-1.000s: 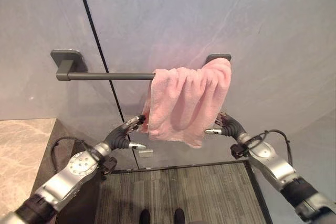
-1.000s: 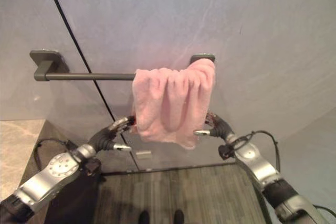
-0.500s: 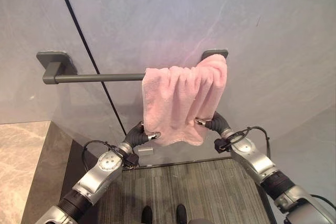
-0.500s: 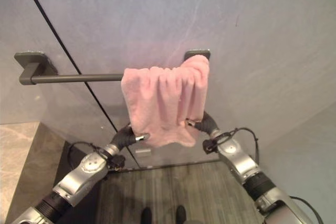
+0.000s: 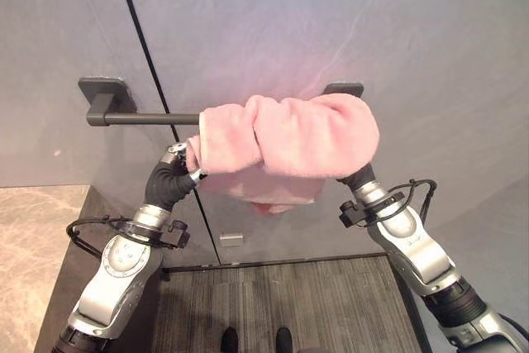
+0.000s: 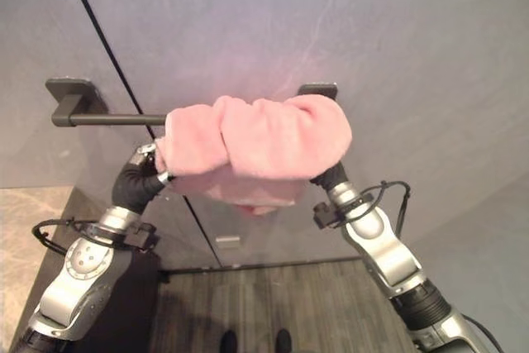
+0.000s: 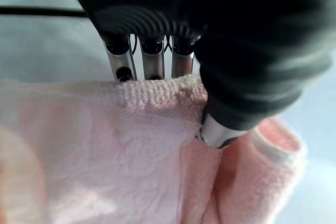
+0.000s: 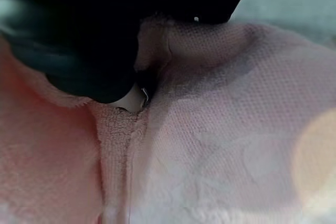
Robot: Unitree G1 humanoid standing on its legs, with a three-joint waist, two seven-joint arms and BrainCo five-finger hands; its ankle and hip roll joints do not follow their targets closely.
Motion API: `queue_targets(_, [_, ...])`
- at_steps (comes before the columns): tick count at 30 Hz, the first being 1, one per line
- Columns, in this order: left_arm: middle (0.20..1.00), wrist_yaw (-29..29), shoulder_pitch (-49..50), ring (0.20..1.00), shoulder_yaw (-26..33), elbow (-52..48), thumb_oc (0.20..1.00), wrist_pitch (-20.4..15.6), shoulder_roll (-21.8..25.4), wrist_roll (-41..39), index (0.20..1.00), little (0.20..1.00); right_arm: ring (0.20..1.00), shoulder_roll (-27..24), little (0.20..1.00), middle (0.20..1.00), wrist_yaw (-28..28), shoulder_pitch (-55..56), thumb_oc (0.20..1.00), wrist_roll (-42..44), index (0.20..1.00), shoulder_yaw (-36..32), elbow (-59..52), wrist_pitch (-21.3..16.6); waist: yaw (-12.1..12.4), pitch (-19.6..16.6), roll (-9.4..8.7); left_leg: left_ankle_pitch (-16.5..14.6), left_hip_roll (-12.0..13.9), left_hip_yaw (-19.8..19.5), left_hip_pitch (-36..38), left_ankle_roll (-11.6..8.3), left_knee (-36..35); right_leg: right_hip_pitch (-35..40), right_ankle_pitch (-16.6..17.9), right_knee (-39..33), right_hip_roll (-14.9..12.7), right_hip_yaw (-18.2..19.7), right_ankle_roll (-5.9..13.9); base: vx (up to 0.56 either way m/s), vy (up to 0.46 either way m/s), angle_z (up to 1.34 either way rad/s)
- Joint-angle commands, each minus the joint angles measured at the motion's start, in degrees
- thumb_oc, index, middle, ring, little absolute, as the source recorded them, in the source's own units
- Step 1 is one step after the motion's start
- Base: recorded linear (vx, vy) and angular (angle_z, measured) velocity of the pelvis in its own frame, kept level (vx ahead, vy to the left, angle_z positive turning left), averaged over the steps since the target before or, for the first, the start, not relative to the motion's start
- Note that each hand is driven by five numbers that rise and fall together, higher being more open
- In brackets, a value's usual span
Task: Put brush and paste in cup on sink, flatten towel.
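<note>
Backdrop: grey stone-look wall (image 5: 331,14) carrying a dark metal towel bar (image 5: 140,118).
Towel: fluffy pink terry towel (image 5: 289,142) is hanging bunched and lumpy across the bar's right half.
Left hand (image 5: 169,178): pinching the towel's left edge.
Right hand (image 5: 359,176): pinching the towel's right end.

We see a dark towel bar (image 5: 145,118) fixed to the grey wall (image 5: 331,22), its two mounting plates at about nine and three o'clock of the scene's middle. A pink towel (image 5: 289,138) hangs bunched over the bar's three o'clock half, touching it. Below, at six o'clock, lies a grey striped floor mat (image 5: 281,303); a marble counter (image 5: 33,229) sits at eight o'clock.
</note>
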Motion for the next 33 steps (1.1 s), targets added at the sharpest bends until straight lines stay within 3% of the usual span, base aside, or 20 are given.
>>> queue_targets(1, [0.200, 1.50, 0.17, 0.200, 0.96, 3.89, 0.200, -2.63, 1.72, 0.38, 0.200, 0.200, 0.200, -0.03, 0.200, 0.200, 0.34, -2.84, 0.200, -1.10, 0.200, -0.37, 3.57, -1.61, 1.36, -1.46, -0.87, -1.92, 4.61, 2.11, 0.95, -2.12, 0.34, 1.21, -2.88, -0.05, -3.70, 0.15, 4.90, -0.04, 0.010, 0.03])
queue_targets(5, [0.200, 1.27, 1.92, 0.200, -1.77, 11.69, 0.200, -0.78, -0.35, 1.78, 0.200, 0.200, 0.200, 4.36, 0.200, 0.200, -0.29, -4.60, 0.200, -3.59, 0.200, 4.41, 12.44, 1.41, 2.78, -0.69, -1.06, -1.63, 4.50, 1.64, 0.53, -2.00, 0.34, 1.25, -2.92, -0.05, -3.89, -0.53, 4.92, -0.03, 0.003, 0.03])
queue_targets(9, [0.200, 1.53, 1.47, 0.200, -2.85, 14.94, 0.200, -0.10, -1.04, 3.33, 0.200, 0.200, 0.200, 6.99, 0.200, 0.200, -1.30, -6.79, 0.200, -4.46, 0.200, 5.92, 13.68, 1.90, 3.29, -0.43, -0.99, -1.55, 4.45, 1.55, 0.48, -1.88, 0.34, 1.20, -2.81, -0.05, -4.01, -0.62, 4.91, 0.00, 0.003, 0.02])
queue_targets(16, [0.200, 2.94, 1.02, 0.200, -0.12, 8.21, 0.200, -2.13, -1.99, 0.79, 0.200, 0.200, 0.200, 7.97, 0.200, 0.200, -2.00, -9.01, 0.200, -1.86, 0.200, 4.27, 4.03, -0.83, 3.50, -0.32, -1.40, -1.48, 4.51, 1.63, 0.21, -1.99, 0.34, 0.95, -2.80, -0.05, -4.13, -0.64, 5.04, 0.00, 0.004, 0.02])
queue_targets(18, [0.200, 4.02, 0.64, 0.200, 3.22, 0.70, 0.200, -4.67, -2.61, -1.36, 0.200, 0.200, 0.200, 7.99, 0.200, 0.200, -1.76, -9.55, 0.200, 0.69, 0.200, 2.88, -3.11, -3.15, 3.47, -0.44, -2.02, -1.71, 4.68, 1.68, 0.28, -2.09, 0.34, 0.94, -2.90, -0.05, -4.03, -0.50, 4.99, 0.00, 0.000, 0.00])
queue_targets(21, [0.200, 4.64, 0.45, 0.200, 4.34, -2.29, 0.200, -5.78, -3.05, -1.85, 0.200, 0.200, 0.200, 7.68, 0.200, 0.200, -1.38, -9.37, 0.200, 2.31, 0.200, 2.65, -5.75, -3.87, 3.50, -0.46, -2.42, -1.84, 4.76, 1.76, 0.40, -2.14, 0.34, 1.08, -2.98, -0.05, -3.92, -0.52, 4.95, 0.00, -0.002, 0.01])
queue_targets(24, [0.200, 4.78, 0.66, 0.200, 4.91, -3.42, 0.200, -6.20, -3.11, -1.94, 0.200, 0.200, 0.225, 7.53, 0.225, 0.225, -0.67, -9.03, 0.225, 3.90, 0.225, 2.86, -6.78, -3.99, 3.51, -0.38, -2.65, -1.87, 4.78, 1.76, 0.44, -2.17, 0.34, 1.14, -2.97, -0.05, -3.94, -0.61, 4.93, 0.00, 0.000, 0.00])
queue_targets(25, [0.200, 4.92, 0.90, 0.200, 5.73, -4.50, 0.200, -6.48, -2.81, -1.29, 0.200, 0.200, 0.272, 6.90, 0.272, 0.272, -0.15, -8.91, 0.272, 4.55, 0.272, 3.22, -7.23, -3.88, 3.61, -0.38, -2.78, -1.92, 4.78, 1.62, 0.40, -2.18, 0.34, 1.15, -3.07, -0.05, -3.99, -0.66, 4.92, 0.00, 0.000, 0.00])
queue_targets(33, [0.200, 6.90, 1.87, 0.200, 7.78, -4.36, 0.200, -7.41, -2.96, -0.35, 0.200, 0.200, 0.332, 7.59, 0.332, 0.332, 0.70, -10.70, 0.332, 6.40, 0.332, 7.18, -3.16, -2.21, 4.78, 0.29, -3.33, -1.69, 4.73, 1.42, -0.20, -2.29, 0.34, 0.88, -3.02, -0.05, -4.18, -1.14, 4.98, 0.00, 0.000, 0.00])
